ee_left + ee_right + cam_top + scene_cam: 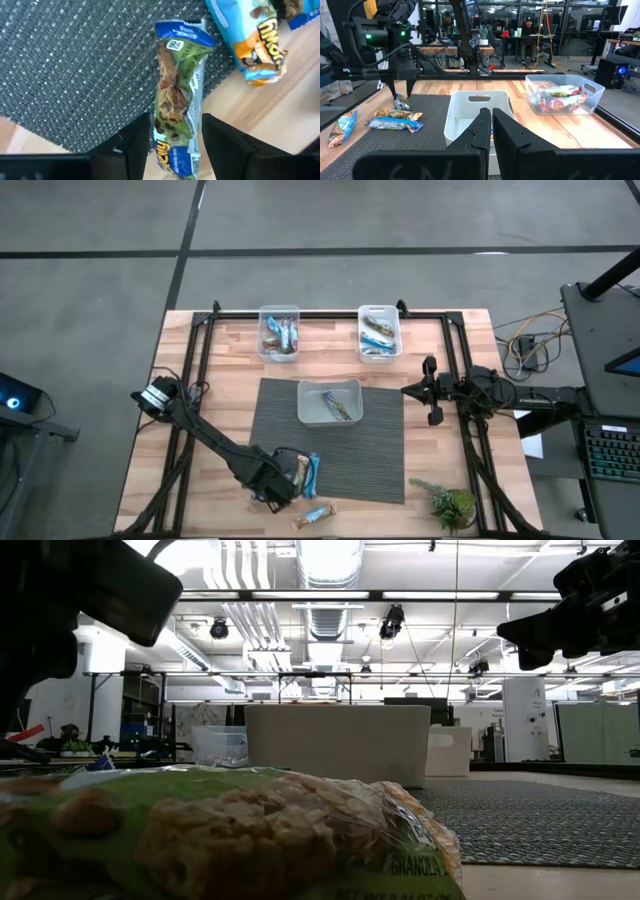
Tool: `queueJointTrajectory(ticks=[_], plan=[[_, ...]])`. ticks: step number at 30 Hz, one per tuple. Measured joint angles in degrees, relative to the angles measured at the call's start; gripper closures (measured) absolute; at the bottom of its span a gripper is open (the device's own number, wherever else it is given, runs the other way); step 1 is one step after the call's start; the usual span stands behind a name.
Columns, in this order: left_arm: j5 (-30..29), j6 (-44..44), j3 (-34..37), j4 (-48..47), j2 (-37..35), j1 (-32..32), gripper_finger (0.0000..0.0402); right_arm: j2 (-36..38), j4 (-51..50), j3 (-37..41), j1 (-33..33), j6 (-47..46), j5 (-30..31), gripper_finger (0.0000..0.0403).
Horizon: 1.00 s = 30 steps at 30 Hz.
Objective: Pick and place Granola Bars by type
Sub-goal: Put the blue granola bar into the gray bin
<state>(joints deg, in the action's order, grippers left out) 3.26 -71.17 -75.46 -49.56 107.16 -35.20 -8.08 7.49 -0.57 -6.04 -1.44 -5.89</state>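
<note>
Reaching low over the front edge of the dark mat [330,442], the left gripper [285,480] has its jaws open astride a green-and-blue granola bar [177,102]. Just beside it lies a light blue bar [312,472], and a tan bar [314,516] rests on the bare worktop [225,395] near the front. Mid-mat sits a tub [329,402] holding one bar; two rear tubs [279,332] [380,332] hold more. Hanging at the mat's right, the right gripper [431,392] has its jaws closed and empty.

Green-and-blue granola bar [177,100] on dark grey woven mat [75,70], pale wood table [280,110]
</note>
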Motion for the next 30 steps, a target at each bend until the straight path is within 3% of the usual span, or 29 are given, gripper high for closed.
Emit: queueJointTrajectory(ticks=[14,23,30], plan=[[0.6,0.4,4.4,7.7,-0.1,0.0,0.0241,0.0,0.0,0.0,0.0,0.0,0.0,0.0394],[0.6,0.8,4.8,7.8,-0.1,0.0,0.0241,0.0,0.0,0.0,0.0,0.0,0.0,0.0394],[3.5,0.8,5.0,7.7,-0.1,0.1,0.0285,0.0,0.0,0.0,0.0,0.0,0.0,0.0394]])
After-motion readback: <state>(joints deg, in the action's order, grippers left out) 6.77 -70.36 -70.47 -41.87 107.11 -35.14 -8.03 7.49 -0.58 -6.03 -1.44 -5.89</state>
